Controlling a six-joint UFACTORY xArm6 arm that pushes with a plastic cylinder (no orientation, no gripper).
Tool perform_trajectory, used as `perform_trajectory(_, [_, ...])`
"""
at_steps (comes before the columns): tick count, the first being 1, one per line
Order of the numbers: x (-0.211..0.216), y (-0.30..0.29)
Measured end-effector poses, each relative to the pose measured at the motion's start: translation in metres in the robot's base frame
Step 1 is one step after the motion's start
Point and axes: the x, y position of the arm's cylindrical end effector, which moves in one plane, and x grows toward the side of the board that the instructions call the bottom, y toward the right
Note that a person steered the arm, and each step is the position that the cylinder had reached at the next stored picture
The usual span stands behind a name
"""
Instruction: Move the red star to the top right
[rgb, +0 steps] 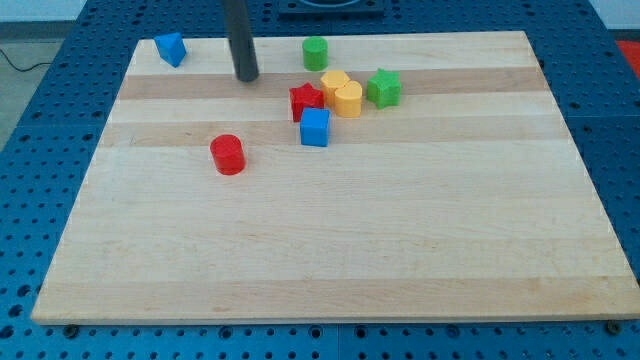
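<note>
my tip (246, 76) rests on the board (330, 250), left of the red star (306, 100) and touching no block.
left to right: blue block (171, 48), red cylinder (228, 154), tip, star with blue cube (315, 127) just below, green cylinder (315, 52), two yellow blocks (342, 94) beside the star, green star (383, 88).

My tip (246, 76) is sitting toward the view's top, left of the star (305, 100), which is touching the cube (315, 127) below it.
</note>
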Motion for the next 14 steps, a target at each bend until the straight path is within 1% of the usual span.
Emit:
perform_trajectory(1, [0.016, 0.0])
perform_trajectory(2, [0.018, 0.004])
perform_trajectory(4, [0.065, 0.024])
perform_trajectory(5, [0.069, 0.05])
perform_trajectory(6, [0.062, 0.062])
perform_trajectory(7, [0.046, 0.061])
perform_trajectory(8, [0.051, 0.06])
perform_trajectory(9, [0.07, 0.071])
perform_trajectory(12, [0.113, 0.144])
perform_trajectory(13, [0.107, 0.15])
perform_trajectory(14, [0.086, 0.147])
